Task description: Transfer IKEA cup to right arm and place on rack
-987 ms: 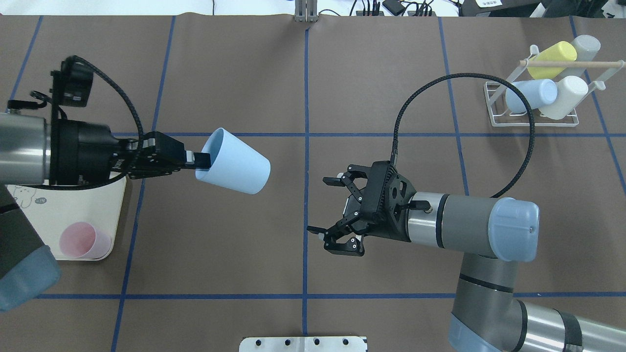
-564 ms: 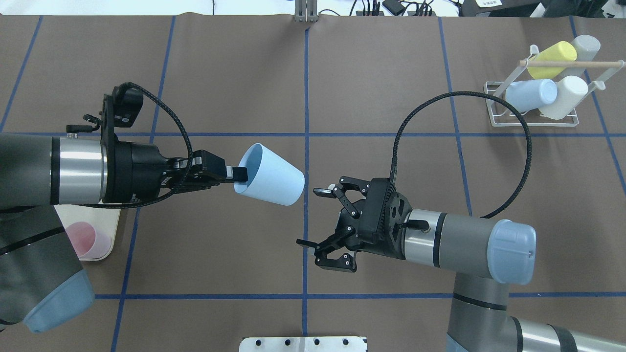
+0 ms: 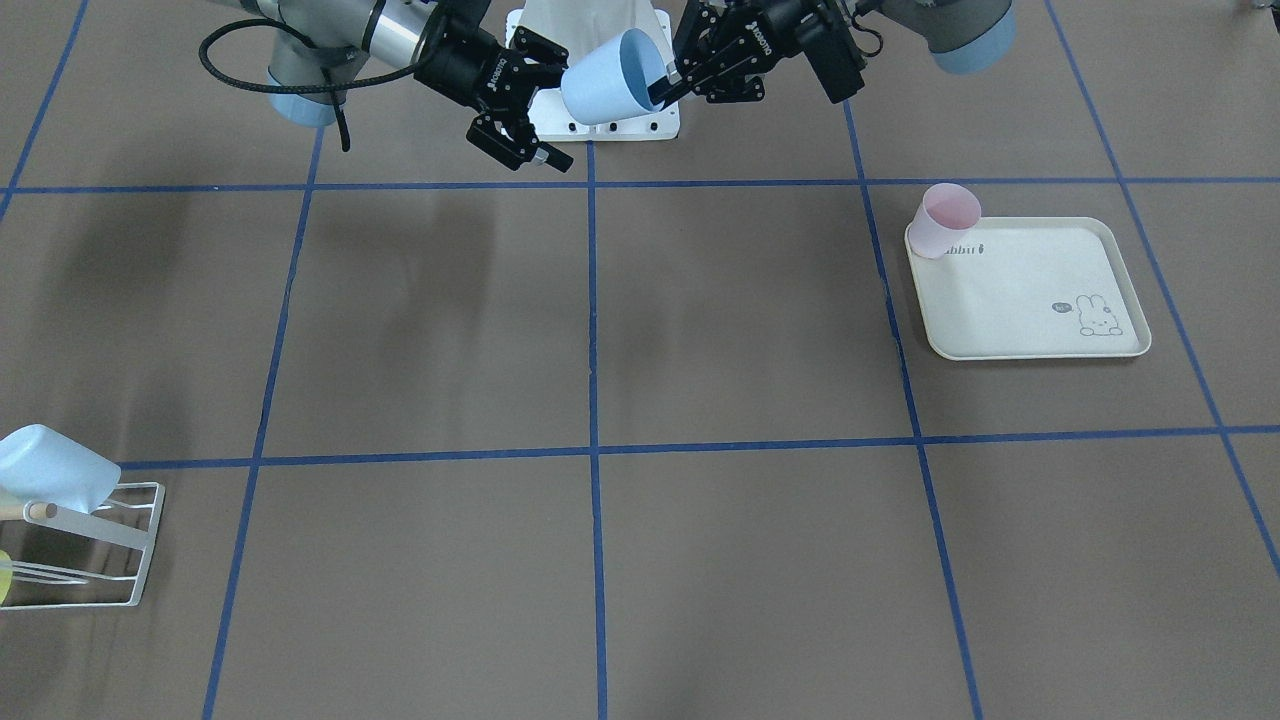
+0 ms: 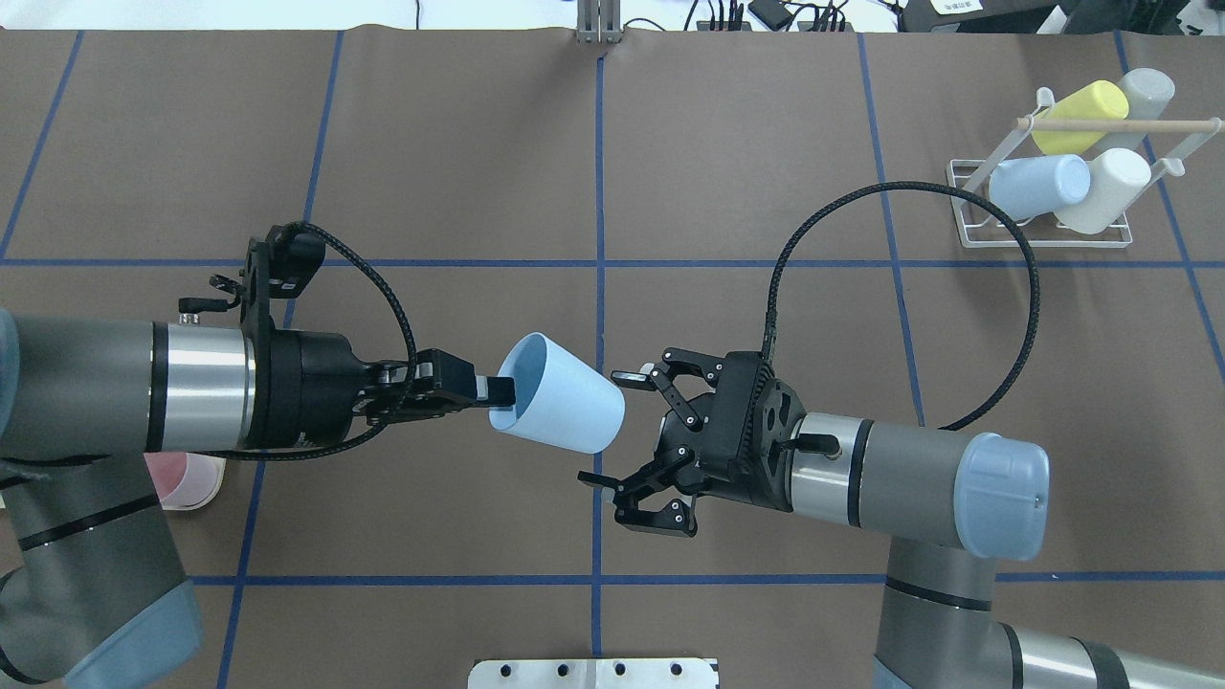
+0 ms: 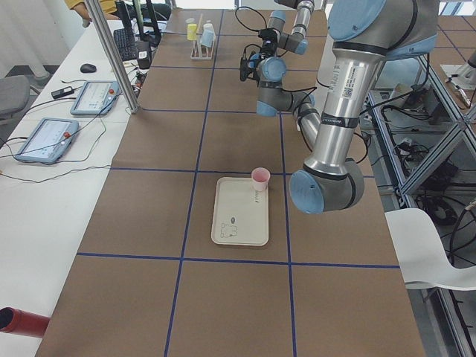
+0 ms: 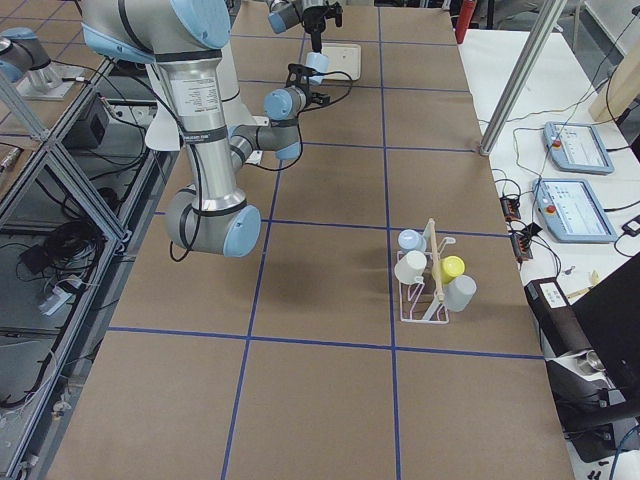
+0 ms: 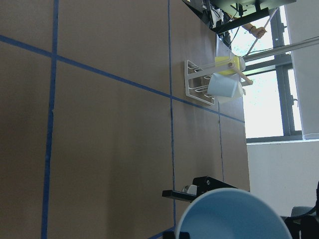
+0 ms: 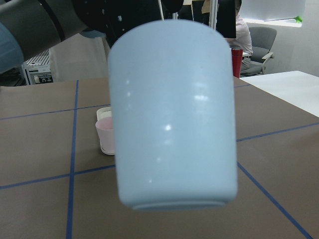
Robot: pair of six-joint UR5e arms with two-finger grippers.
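Cup (image 4: 560,394) in mid-air over table centre, base pointing right; left gripper (image 4: 493,390) clenched on its rim. Right gripper (image 4: 606,427) spread wide, just beside the base, not yet around it. Best to straddle the base squarely and clamp before the left lets go. Rack (image 4: 957,206) far right.

The brown tabletop (image 4: 746,144) is ruled into large squares by blue tape lines (image 4: 599,191). Along one side runs a white bench (image 5: 37,208) carrying two tablet-like control pendants (image 5: 43,140), with a silver aluminium post (image 5: 111,56) rising at its edge. Daylight comes through a tall window (image 7: 264,109), and a grey office chair (image 8: 262,41) stands beyond the tabletop.
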